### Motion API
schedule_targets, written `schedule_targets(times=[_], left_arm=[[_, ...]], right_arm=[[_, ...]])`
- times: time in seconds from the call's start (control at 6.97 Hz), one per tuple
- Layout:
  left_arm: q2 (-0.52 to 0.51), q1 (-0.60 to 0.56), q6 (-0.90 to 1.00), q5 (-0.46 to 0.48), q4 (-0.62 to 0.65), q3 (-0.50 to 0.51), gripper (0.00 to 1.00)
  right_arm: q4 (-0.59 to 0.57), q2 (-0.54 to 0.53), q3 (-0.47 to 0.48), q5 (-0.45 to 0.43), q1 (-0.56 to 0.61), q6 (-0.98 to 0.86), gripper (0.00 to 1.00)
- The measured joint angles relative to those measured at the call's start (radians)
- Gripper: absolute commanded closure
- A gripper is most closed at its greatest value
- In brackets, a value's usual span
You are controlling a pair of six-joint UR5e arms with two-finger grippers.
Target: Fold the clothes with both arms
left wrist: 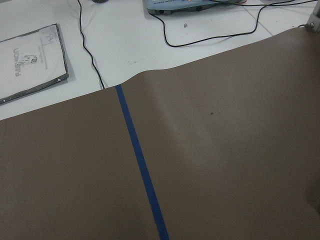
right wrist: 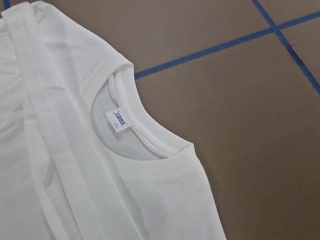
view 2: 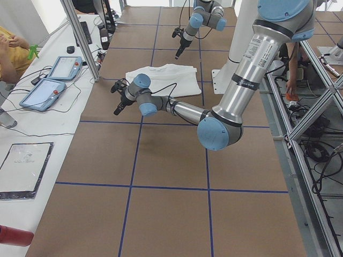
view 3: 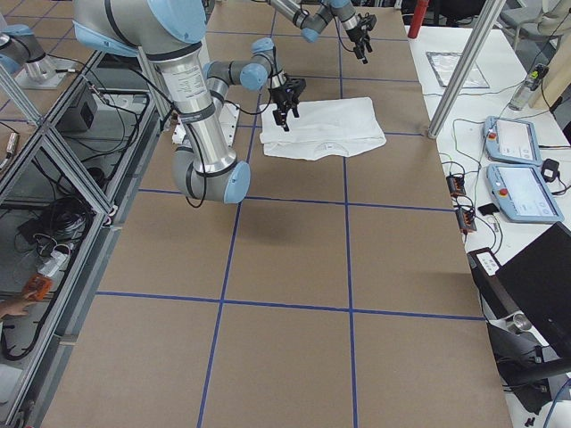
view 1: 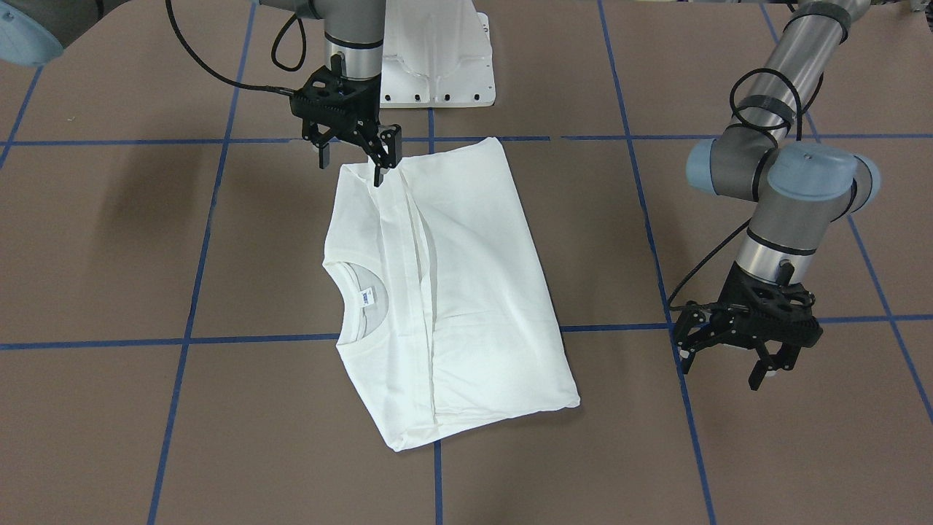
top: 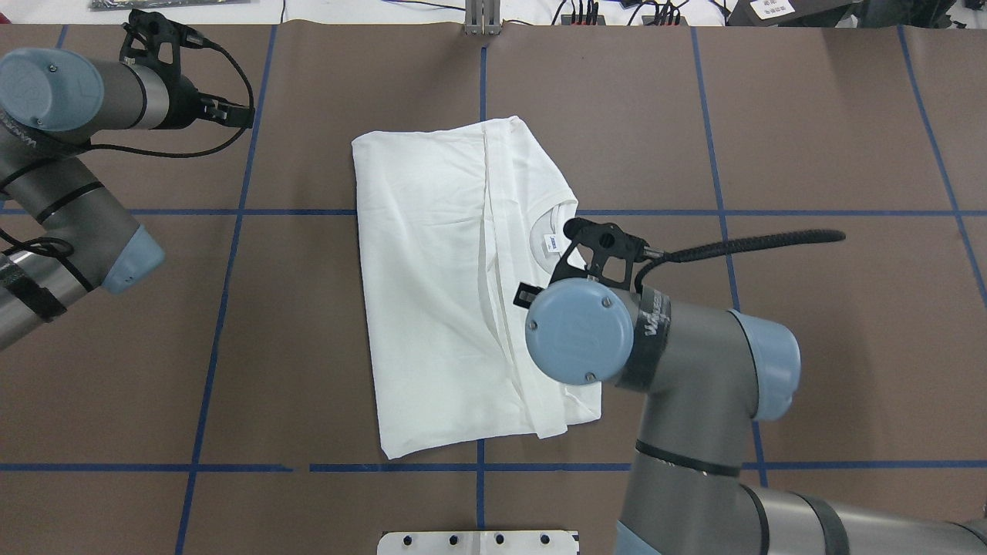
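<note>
Right gripper: jaws standing wide apart, gripping nothing, hanging fingers-down over the near right corner of the shirt. One fingertip is overlapping the cloth edge in the front-facing view, though whether it is touching cannot be told. Right arm: reaching in from the near side, its wrist covering part of the shirt's right edge in the overhead view. Left gripper: jaws likewise spread, carrying nothing, hovering over the bare table off the shirt's far left corner and apart from the cloth. Left arm: coming in from the left and bending down at the wrist. Shirt: white, lying flat at the middle of the table, folded into a block running near to far. Collar: opening at the shirt's right edge, in the far half, and showing a small tag inside the neck. Sleeve: lying as a folded band across the top of the block, running near to far just left of the collar. Table: brown, with blue tape marking it off in squares. Base: white plate sitting at the near edge, in front of the shirt. Bench beyond the far table edge: white, carrying a black cable and a framed sheet, both showing in the left wrist view.
</note>
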Motion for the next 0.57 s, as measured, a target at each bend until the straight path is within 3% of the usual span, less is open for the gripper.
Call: schedule_targets(times=[0.29,0.43,0.57], left_arm=[[0.000,0.000,-0.001,0.000,0.000,-0.002,0.00],[0.000,0.000,-0.001,0.000,0.000,-0.002,0.00],[0.000,0.000,-0.001,0.000,0.000,-0.002,0.00]], right_arm=[[0.020,0.148,-0.197,0.029,0.051,-0.090,0.00],[0.046,0.224,-0.323,0.032,0.056,-0.109,0.05],[0.073,0.277,-0.428,0.033,0.057,-0.117,0.27]])
